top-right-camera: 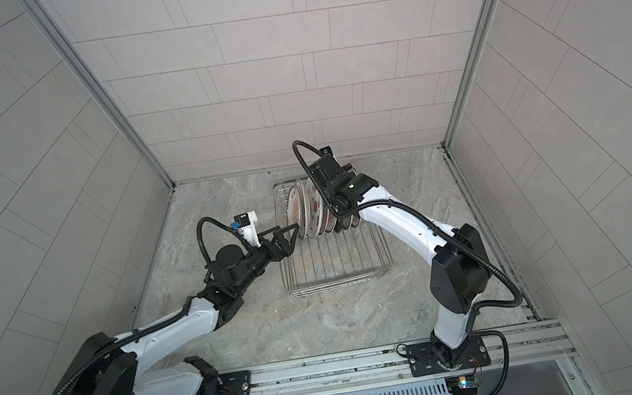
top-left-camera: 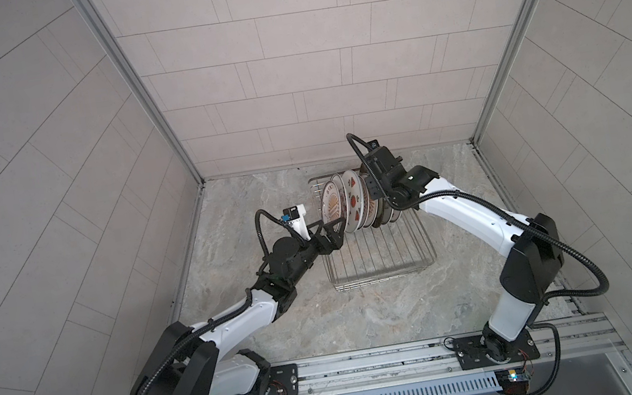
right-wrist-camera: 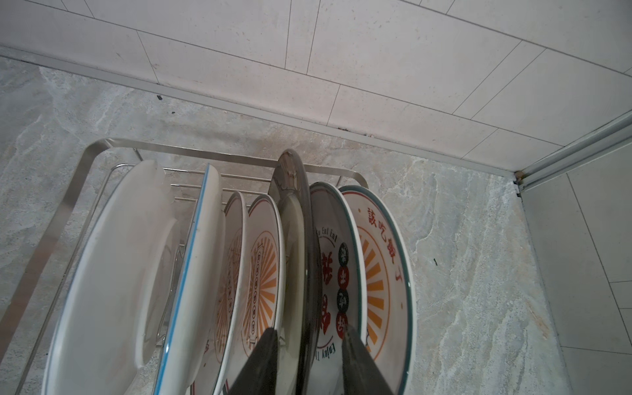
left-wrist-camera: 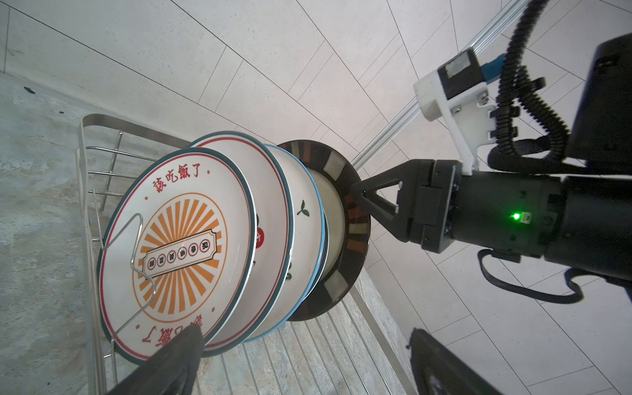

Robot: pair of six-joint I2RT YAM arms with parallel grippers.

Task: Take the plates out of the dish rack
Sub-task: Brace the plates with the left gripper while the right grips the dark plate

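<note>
- The dish rack sat on the marble worktop, its far end near the back wall.
- The plates stood on edge in a close row across the far part of the rack. We counted seven in the right wrist view.
- The right gripper reached down over the row. Its jaws straddled the brown-rimmed plate, one on each face near the upper rim.
- We could not tell whether those jaws were clenched on the plate or merely set around it.
- That plate stood in the middle of the row, and its top edge rose above its neighbours'.
- The left gripper hung at the left side of the rack, its jaws released and spread wide.
- It was just beside the lower edge of the outermost sunburst plate. We could not tell whether it touched.
</note>
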